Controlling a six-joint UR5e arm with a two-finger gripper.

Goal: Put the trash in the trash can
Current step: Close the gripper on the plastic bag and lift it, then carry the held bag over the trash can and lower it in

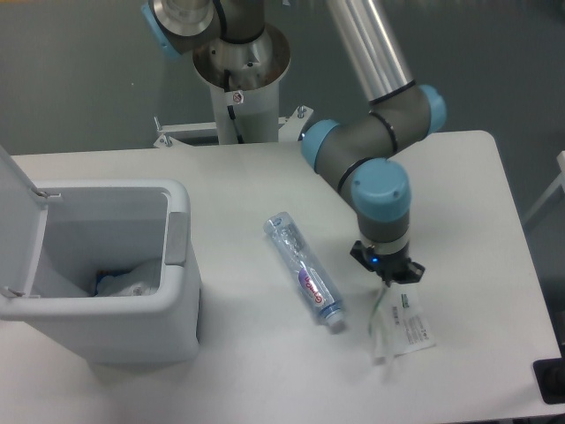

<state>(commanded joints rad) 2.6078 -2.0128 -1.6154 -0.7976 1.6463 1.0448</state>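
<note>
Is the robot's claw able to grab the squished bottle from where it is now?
Probably not. The bottle lies in the open on the table, just beside the gripper, but that looks shut on the packet.

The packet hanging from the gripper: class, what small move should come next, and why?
Probably carry it left toward the trash can. The gripper appears shut on the packet, one edge lifted; the can's lid is open and the bottle lies on the table.
</note>
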